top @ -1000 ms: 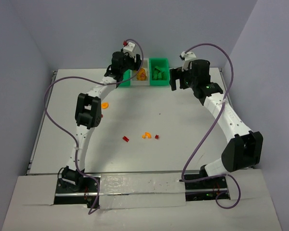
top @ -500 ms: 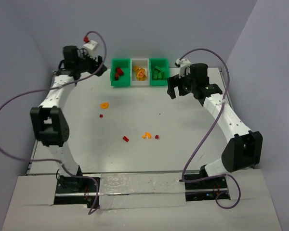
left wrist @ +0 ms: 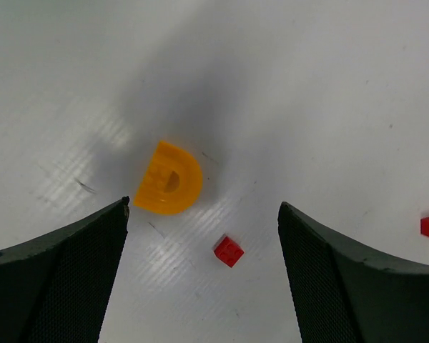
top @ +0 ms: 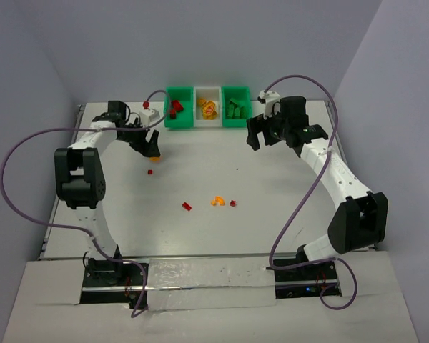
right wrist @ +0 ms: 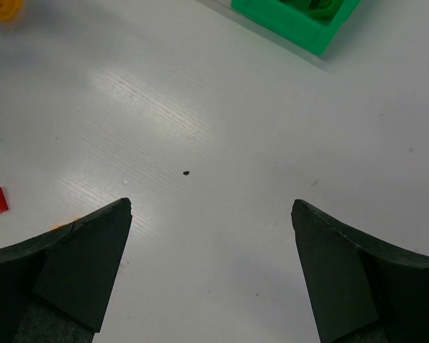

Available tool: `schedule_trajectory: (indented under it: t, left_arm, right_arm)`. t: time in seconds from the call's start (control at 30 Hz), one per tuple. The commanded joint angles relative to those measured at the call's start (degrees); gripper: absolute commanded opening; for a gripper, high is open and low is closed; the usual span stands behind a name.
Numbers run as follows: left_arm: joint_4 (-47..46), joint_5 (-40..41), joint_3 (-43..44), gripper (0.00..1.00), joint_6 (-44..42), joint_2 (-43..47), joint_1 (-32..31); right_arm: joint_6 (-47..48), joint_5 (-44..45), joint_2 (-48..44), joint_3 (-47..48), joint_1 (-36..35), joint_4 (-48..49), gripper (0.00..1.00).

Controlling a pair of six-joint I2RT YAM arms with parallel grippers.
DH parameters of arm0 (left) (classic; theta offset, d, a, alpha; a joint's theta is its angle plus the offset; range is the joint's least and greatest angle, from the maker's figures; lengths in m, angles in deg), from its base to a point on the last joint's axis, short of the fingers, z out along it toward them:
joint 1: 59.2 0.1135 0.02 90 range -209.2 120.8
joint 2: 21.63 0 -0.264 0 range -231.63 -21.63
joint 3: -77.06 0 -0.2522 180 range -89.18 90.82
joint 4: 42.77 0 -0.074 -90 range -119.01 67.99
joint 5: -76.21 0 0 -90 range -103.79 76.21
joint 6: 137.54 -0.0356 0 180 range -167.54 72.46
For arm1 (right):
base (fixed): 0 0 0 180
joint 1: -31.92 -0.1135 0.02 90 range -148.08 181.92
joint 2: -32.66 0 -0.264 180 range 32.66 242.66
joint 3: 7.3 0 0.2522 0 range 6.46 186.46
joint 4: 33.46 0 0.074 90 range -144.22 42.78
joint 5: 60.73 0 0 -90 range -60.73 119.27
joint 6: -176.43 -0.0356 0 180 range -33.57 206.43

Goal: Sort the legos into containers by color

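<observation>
Three joined bins stand at the back: a green bin (top: 169, 120) holding red legos (top: 175, 108), a white bin (top: 199, 118) holding orange and yellow legos (top: 210, 108), and a green bin (top: 244, 118) holding green legos (top: 234, 110). My left gripper (top: 151, 146) is open and empty above an orange D-shaped lego (left wrist: 169, 187) and a tiny red lego (left wrist: 229, 251); both lie between its fingers (left wrist: 71, 264) in the left wrist view. My right gripper (top: 257, 136) is open and empty over bare table (right wrist: 211, 204), in front of the right green bin (right wrist: 293, 18).
A red lego (top: 186, 206), an orange curved lego (top: 217, 201) and another red lego (top: 233, 204) lie mid-table. Purple cables loop off both arms. Grey walls close the back and sides.
My left arm left the left green bin, swung out to the back left, then came down over the orange lego. My right gripper shifted a little toward the front, away from the right green bin.
</observation>
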Motion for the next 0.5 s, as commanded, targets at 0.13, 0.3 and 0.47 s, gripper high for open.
schedule_trajectory:
  t: [0.13,0.3,0.47]
  left_arm:
    - [-0.7,3.1,0.5,0.9,-8.9,-2.7,-1.4]
    - [-0.7,4.1,1.2,0.89,-12.7,-5.6,-1.4]
    - [-0.6,3.7,1.9,0.88,-14.9,-8.0,-1.6]
  right_arm:
    - [0.7,0.1,-0.8,-1.3,-0.4,-0.5,1.0]
    - [1.0,0.3,-0.3,-0.9,-0.3,-1.0,1.0]
    - [1.5,0.8,0.4,-0.6,-0.4,-1.2,1.0]
